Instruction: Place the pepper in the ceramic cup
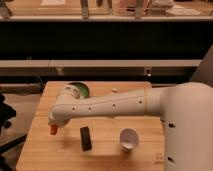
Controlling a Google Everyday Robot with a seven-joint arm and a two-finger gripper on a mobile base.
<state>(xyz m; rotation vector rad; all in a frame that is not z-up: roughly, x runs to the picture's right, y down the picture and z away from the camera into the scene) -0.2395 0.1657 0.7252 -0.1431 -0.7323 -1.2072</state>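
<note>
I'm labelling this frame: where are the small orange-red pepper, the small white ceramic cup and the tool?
small orange-red pepper [53, 129], camera view, its glossy body
small white ceramic cup [128, 138], camera view, its inner wall
tool [52, 125], camera view, its tip, shut on the pepper above the wooden table [106, 158]

Orange-red pepper [53, 130] in the hand [53, 125] above the tan table [45, 152], white cup [128, 138], green bowl [80, 90], black block [86, 138].
</note>
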